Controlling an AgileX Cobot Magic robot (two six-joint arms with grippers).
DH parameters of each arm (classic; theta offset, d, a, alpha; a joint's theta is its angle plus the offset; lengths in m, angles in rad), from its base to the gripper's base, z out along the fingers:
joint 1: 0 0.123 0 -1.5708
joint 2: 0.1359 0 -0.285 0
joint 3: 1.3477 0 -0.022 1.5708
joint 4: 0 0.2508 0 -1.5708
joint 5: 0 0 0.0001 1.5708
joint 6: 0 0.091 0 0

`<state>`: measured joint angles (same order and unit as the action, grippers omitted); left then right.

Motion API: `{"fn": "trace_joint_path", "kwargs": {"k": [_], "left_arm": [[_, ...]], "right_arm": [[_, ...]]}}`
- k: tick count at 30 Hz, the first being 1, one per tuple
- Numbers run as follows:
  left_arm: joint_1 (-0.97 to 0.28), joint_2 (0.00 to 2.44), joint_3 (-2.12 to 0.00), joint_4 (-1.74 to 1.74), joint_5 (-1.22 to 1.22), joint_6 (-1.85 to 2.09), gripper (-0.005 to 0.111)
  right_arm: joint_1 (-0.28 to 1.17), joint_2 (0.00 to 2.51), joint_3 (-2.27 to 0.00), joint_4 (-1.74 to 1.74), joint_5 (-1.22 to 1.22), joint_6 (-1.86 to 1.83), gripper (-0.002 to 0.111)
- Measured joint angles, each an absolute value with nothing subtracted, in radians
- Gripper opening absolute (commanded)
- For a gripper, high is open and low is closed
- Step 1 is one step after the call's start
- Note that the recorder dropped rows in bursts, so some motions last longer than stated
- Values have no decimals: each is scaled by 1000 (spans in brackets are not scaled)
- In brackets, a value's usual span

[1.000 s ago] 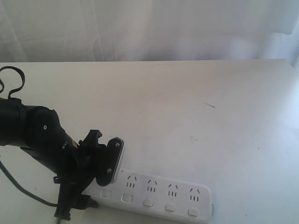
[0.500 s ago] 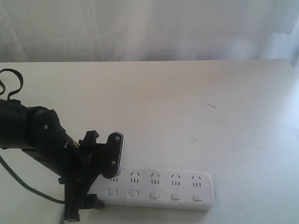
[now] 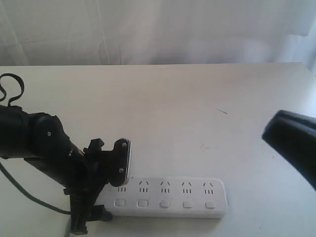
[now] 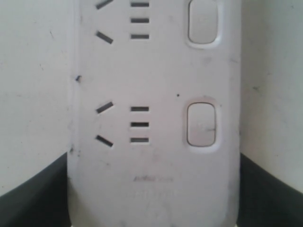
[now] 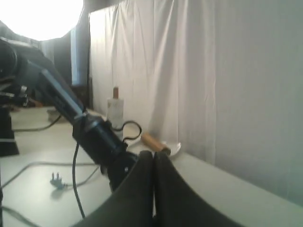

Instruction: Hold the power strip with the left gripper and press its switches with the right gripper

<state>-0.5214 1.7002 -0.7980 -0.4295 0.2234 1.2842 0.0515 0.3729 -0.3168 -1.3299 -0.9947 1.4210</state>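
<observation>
The white power strip (image 3: 168, 197) lies level near the table's front edge, sockets up. Its five switches (image 3: 165, 203) run along the near side. My left gripper (image 3: 109, 192) is shut on the strip's left end, one finger (image 3: 123, 160) behind it and one in front. In the left wrist view the strip (image 4: 154, 90) fills the space between the two black fingers (image 4: 33, 198), with two switches (image 4: 202, 124) showing. A black part of the right arm (image 3: 294, 143) hangs at the right edge, apart from the strip. My right gripper (image 5: 154, 158) is shut with nothing in it.
A dark cable (image 3: 29, 200) trails from the left arm across the table's left. In the right wrist view a bottle (image 5: 115, 106) and a brown-handled tool (image 5: 154, 142) lie beyond the left arm, and a loose plug to the left of it. A white curtain hangs behind the table.
The left gripper has swung the strip from slanted to level and a little rightward. The right arm has come into the exterior view at the right edge.
</observation>
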Motion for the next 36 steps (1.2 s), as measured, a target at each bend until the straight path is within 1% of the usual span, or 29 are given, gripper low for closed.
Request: {"fn": "trace_joint_path", "kwargs": {"k": [5, 9, 11, 14, 17, 19, 24, 27, 31, 36], "left_arm": [[-521, 1702, -798, -434, 216, 1284, 0], [-522, 1702, -798, -441, 209, 1282, 0], [-522, 1702, -798, -445, 207, 1282, 0], [-524, 1702, -798, -447, 204, 1282, 0], [-524, 1702, -798, -449, 204, 1280, 0], [-524, 1702, -798, -451, 204, 1280, 0], [-524, 1702, -798, -472, 204, 1280, 0], [-524, 1704, -798, -516, 200, 1280, 0], [-524, 1706, -794, -558, 193, 1278, 0], [-524, 1707, -794, -570, 192, 1274, 0]], "right_arm": [[51, 547, -405, -1550, -1041, 1525, 0], [51, 697, -427, -1680, -1076, 1636, 0], [67, 758, -426, -1716, -1089, 1659, 0], [135, 834, -426, -1739, -1065, 1700, 0], [257, 904, -438, -1748, -975, 1729, 0], [373, 954, -461, -1750, -885, 1752, 0], [684, 1100, -534, -1750, -565, 1789, 0], [813, 1195, -554, -1748, -387, 1803, 0], [901, 1311, -556, -1749, -189, 1880, 0], [919, 1377, -556, -1749, 10, 1932, 0]]}}
